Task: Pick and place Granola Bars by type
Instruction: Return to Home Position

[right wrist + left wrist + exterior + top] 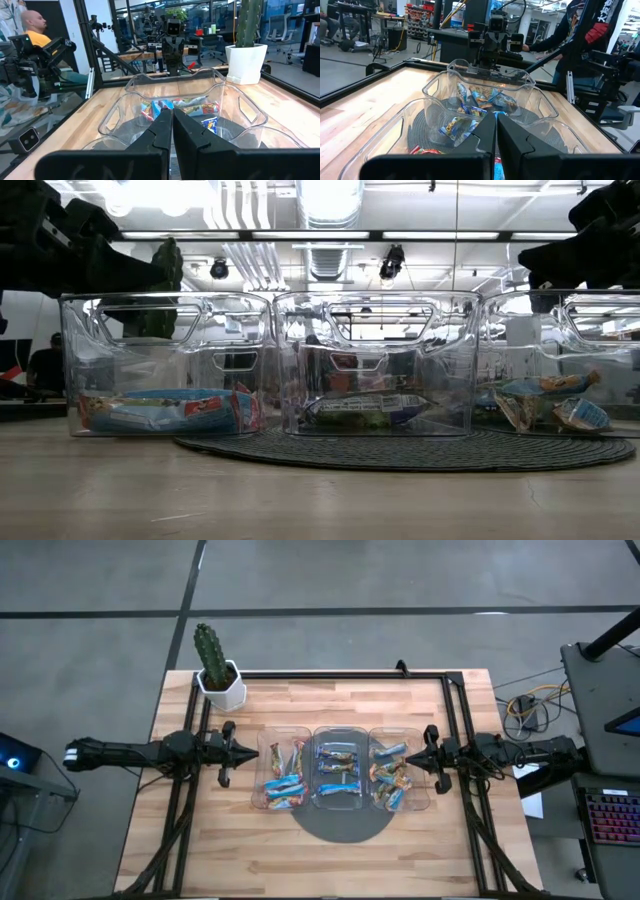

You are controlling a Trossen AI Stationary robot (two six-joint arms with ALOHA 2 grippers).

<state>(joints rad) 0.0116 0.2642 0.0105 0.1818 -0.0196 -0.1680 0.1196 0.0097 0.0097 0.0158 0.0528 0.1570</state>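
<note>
Three clear plastic bins stand side by side on a dark round mat [340,825]. The granola bars lie inside them: blue and red-marked ones in the left bin [283,780], blue and dark ones in the middle bin [338,772], blue and gold ones in the right bin [396,778]. In the low view the bars in the right bin lie in a pile. My left gripper [255,751] [496,122] hovers shut at the left bin's outer edge, pointing right. My right gripper [406,757] [172,114] hovers shut over the right bin, pointing left.
A cactus in a white pot [218,675] stands at the table's far left corner. A black frame [340,674] runs along the far edge and both sides. Bare wood lies in front of the bins [330,865]. People show in the room beyond [35,27] [580,30].
</note>
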